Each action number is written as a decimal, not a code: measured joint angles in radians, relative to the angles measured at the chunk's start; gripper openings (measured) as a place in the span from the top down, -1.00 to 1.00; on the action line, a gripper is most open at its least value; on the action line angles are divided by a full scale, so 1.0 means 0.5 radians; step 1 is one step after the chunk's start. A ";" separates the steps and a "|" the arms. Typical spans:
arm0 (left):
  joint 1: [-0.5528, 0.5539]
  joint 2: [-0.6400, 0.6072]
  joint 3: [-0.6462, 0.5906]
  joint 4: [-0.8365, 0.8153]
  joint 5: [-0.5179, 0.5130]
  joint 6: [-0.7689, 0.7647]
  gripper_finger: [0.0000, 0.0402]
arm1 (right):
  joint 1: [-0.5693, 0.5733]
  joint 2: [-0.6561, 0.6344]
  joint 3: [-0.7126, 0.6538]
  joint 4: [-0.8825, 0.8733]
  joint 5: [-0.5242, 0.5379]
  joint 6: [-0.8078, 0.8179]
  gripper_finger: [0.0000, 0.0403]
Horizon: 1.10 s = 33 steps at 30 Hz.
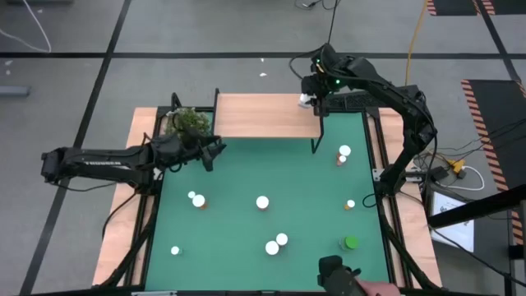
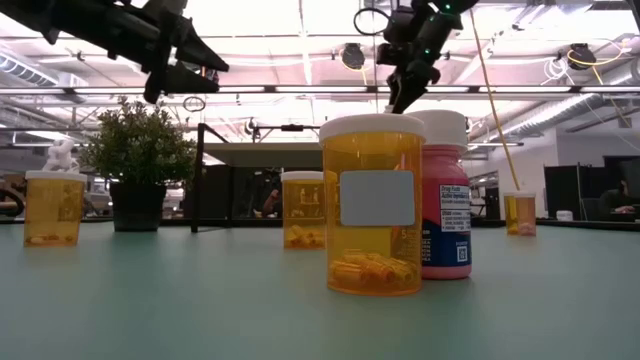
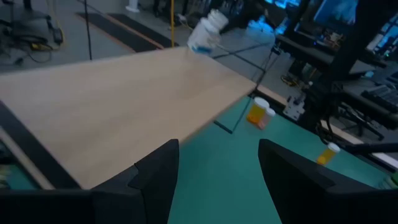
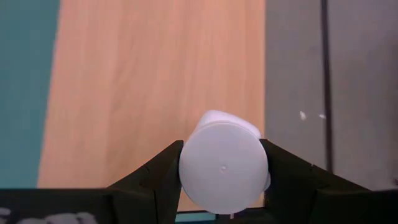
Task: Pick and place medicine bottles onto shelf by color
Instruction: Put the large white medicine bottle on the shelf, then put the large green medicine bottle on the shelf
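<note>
My right gripper (image 4: 222, 167) clamps a white bottle (image 4: 222, 165); my left gripper (image 3: 217, 171) hangs spread, empty.

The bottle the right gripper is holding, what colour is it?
White bottle with a blue label, best seen in the left wrist view.

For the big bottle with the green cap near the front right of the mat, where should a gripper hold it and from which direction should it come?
Probably from straight above, closing on the round sides just under the cap. The green-capped bottle stands upright, cap facing up, with bare mat all around it, so fingers can descend on either side. The right gripper is shut on a white bottle over the shelf; the left gripper is open.
</note>
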 joint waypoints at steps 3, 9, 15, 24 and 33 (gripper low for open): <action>-0.034 0.074 0.000 0.047 -0.001 -0.002 -0.11 | -0.024 0.002 0.000 -0.017 -0.065 -0.002 0.10; -0.048 0.180 0.000 0.222 -0.001 0.017 -0.11 | -0.067 0.002 -0.007 -0.010 -0.070 -0.005 0.08; -0.037 0.197 0.000 0.340 -0.001 -0.002 -0.11 | -0.083 0.003 -0.097 0.000 -0.074 -0.020 0.01; -0.038 0.182 0.000 0.360 -0.018 -0.052 -0.11 | -0.083 0.002 -0.124 0.080 -0.061 0.033 -0.16; -0.037 0.182 0.000 0.348 -0.053 -0.096 -0.11 | -0.072 -0.099 -0.124 0.204 0.013 0.041 -0.44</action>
